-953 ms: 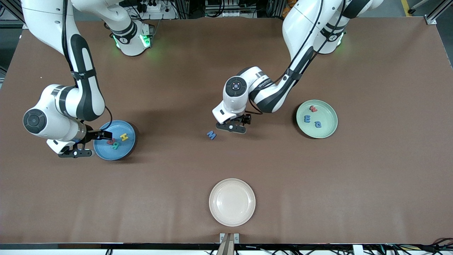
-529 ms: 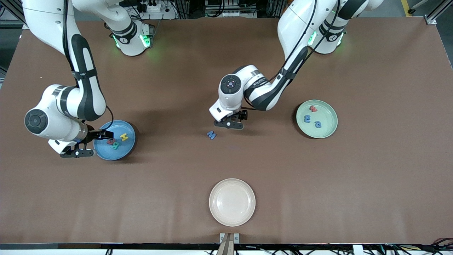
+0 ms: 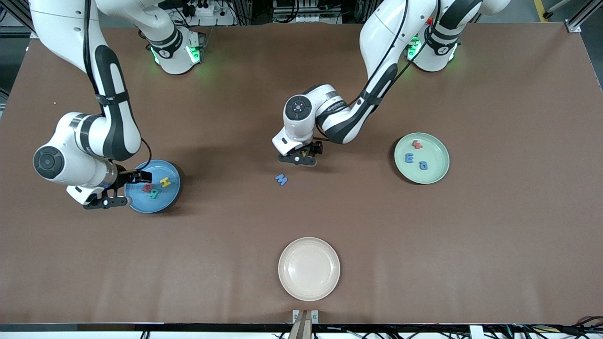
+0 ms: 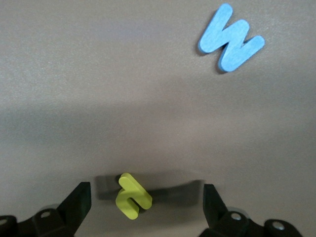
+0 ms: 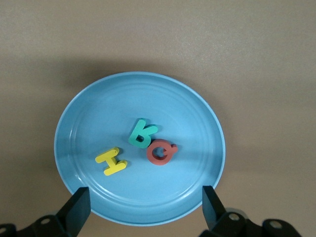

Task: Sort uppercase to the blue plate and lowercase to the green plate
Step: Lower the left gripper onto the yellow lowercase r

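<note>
Mid-table, left gripper is spread w/ yellow h lying loose between its fingers; blue M sits nearby, nearer the front camera. Right gripper hangs spread over blue plate w/ H, R, Q.

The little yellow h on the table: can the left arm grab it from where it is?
Probably yes. The left gripper is open right over the yellow h, one finger on each side, with bare table around it; the blue M lies apart.

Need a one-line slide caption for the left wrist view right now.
Open left gripper low over the table, straddling the yellow h; blue M lies apart.
</note>
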`<state>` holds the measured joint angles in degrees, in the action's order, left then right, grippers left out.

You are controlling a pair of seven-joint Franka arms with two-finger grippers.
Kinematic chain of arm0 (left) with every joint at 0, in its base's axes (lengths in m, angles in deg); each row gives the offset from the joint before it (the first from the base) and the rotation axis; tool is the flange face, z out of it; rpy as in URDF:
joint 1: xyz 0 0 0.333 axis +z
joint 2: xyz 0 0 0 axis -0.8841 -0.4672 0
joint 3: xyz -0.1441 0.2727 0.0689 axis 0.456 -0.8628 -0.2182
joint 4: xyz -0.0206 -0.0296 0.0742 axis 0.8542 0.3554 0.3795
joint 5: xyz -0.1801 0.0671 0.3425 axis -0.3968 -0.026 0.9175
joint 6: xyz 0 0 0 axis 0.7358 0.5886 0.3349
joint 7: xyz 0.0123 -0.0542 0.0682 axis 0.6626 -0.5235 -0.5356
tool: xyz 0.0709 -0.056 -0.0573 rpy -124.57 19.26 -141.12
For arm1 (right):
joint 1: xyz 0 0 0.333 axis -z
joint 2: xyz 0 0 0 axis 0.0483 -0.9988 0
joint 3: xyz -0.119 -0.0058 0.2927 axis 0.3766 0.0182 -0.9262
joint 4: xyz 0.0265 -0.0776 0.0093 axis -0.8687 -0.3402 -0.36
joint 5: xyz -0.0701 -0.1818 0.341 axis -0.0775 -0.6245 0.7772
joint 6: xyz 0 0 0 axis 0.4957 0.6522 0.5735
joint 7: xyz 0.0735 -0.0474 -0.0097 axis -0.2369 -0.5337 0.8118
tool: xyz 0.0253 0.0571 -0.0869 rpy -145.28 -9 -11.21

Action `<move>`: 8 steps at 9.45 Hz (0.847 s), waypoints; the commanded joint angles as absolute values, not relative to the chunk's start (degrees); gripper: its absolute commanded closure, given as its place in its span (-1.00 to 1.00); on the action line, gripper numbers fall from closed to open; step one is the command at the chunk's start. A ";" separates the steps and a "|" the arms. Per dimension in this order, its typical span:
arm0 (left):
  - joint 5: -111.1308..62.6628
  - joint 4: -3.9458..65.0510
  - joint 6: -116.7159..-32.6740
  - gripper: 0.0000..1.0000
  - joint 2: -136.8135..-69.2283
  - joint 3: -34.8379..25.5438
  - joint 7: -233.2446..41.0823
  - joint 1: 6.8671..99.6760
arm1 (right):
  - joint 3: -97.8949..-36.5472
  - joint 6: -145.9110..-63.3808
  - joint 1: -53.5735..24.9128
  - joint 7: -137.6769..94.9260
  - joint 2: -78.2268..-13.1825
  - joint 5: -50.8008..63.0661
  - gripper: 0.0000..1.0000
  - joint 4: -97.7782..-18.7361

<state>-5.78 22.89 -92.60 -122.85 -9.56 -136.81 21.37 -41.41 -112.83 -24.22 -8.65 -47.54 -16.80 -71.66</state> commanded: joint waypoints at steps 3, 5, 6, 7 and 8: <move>-4.34 21.63 -92.44 -1.00 -123.46 -9.88 -133.22 21.36 | -41.29 -112.16 -24.39 -7.25 -45.88 -15.77 -1.00 -72.44; -4.34 21.63 -92.44 -1.00 -123.63 -10.05 -132.70 21.36 | -41.29 -112.07 -24.39 -7.25 -45.88 -15.77 -1.00 -72.35; -3.91 21.63 -92.44 -1.00 -123.63 -10.05 -131.74 21.45 | -41.29 -112.07 -24.48 -7.25 -45.80 -15.77 -1.00 -72.35; -3.82 21.63 -92.44 -0.91 -123.63 -10.05 -131.64 21.45 | -41.38 -112.07 -24.39 -7.25 -45.71 -15.77 -1.00 -72.35; -3.90 21.63 -92.44 -0.85 -123.63 -9.97 -131.64 21.45 | -41.38 -112.07 -24.39 -7.25 -45.71 -15.77 -1.00 -72.35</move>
